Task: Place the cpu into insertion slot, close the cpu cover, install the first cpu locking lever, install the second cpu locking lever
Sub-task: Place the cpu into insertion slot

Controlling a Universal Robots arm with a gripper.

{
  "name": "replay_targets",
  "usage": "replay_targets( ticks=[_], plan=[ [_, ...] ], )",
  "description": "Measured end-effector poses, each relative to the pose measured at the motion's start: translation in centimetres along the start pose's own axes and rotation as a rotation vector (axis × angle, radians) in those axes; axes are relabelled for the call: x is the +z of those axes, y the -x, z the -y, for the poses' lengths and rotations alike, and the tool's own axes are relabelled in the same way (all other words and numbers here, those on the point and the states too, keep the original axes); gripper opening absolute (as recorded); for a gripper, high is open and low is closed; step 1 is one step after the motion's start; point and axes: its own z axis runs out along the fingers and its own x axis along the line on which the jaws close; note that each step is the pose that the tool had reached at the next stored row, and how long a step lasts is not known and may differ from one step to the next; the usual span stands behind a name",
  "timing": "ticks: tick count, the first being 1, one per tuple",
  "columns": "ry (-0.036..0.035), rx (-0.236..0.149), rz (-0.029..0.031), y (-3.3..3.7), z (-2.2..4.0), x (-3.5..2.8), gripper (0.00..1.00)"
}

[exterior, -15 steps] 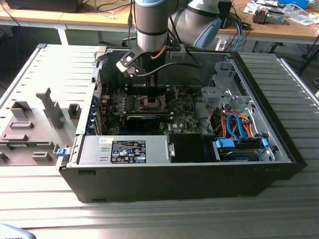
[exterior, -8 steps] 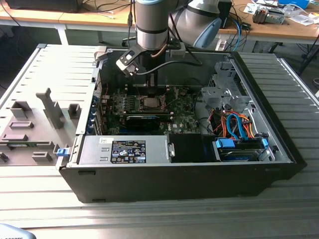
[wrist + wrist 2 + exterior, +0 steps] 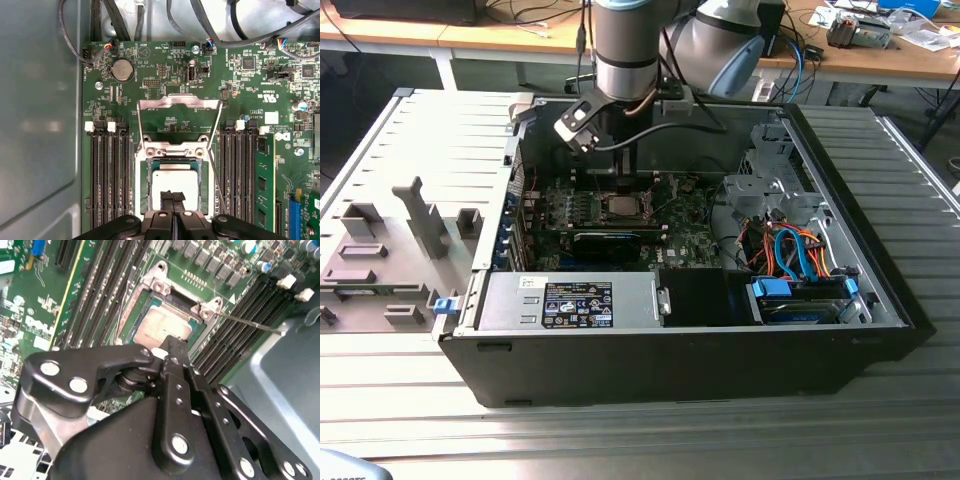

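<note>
We are looking at the gripper (image 3: 173, 195) reaching down into the computer case (image 3: 670, 372). Its two fingers are pressing together and holding nothing. Their tips are sitting right over the cpu (image 3: 175, 181). The cpu is lying flat in the insertion slot (image 3: 144, 183) on the green board (image 3: 165, 65). The cpu cover (image 3: 180, 102) is standing open, tilting up from one edge of the slot.
</note>
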Motion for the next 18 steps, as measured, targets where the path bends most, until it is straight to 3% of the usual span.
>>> replay_targets(
  ticks=[4,7,10,13,15,18],
  plan=[
    [-0.0454,0.0,-0.0004,0.11,-0.56,0.36,0.11],
    [-0.0521,0.0,-0.0005,0.26,-0.66,0.5,0.11],
    [-0.0667,-0.004,-0.0006,0.44,-1.05,1.0,0.11],
    [-0.0768,-0.033,0.0009,0.44,-1.48,1.51,0.11],
    [-0.0801,-0.058,0.0024,0.44,-1.62,1.88,0.11],
    [-0.0815,-0.058,0.0024,0.44,-1.62,2.25,0.11]
  ],
)
